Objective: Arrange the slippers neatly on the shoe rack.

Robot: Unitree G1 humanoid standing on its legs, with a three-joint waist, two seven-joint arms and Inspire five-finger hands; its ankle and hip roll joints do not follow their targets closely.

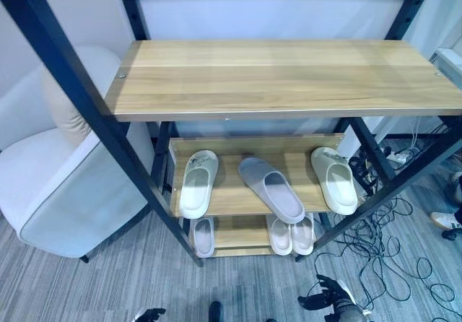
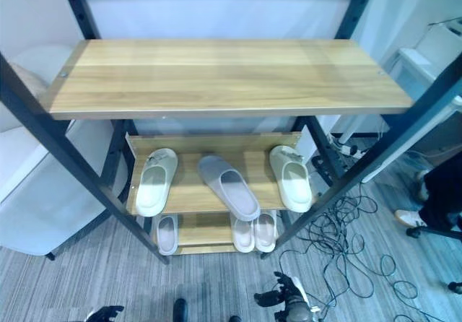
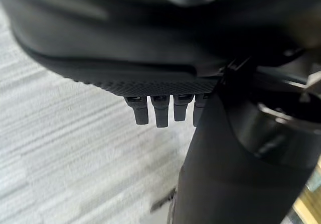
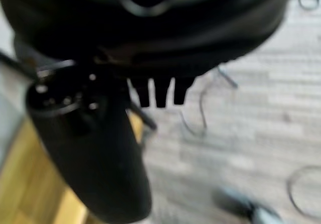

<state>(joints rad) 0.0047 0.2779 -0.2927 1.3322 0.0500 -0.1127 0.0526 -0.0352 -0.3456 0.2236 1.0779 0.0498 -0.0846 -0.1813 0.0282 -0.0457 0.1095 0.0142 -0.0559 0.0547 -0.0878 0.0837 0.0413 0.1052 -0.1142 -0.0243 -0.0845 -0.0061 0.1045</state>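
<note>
Fingers: the left hand (image 3: 160, 83) has short straight fingers (image 3: 161, 114) in a row, side by side, holding nothing. The right hand (image 4: 150, 68) looks the same, with its fingers (image 4: 160, 96) straight and free.
Hands: both hang low over the grey floor (image 1: 238, 286), in front of the rack. The right hand (image 1: 328, 299) and the left hand (image 1: 150, 314) show at the bottom of the head views.
Rack: a shoe rack (image 1: 281, 76) with black legs and three wooden shelves.
Top shelf: bare wood.
Middle shelf: three slippers. A white slipper (image 1: 198, 183) lies on the left, a grey slipper (image 1: 271, 189) in the middle and a white slipper (image 1: 334, 180) on the right.
Which way they point: each one lies with its long side running from the back to the front. The left one is nearly straight. The grey one and the right one slant, with the near ends more to the right.
Bottom shelf: three small pale slippers. One (image 1: 203, 236) is on the left, and a pair (image 1: 291, 235) lies side by side on the right, just touching.
Beside the rack: a white chair (image 1: 50, 177) on the left, and black wires (image 1: 390, 242) on the floor to the right.
Person: one shoe (image 1: 444, 220) at the right edge.
</note>
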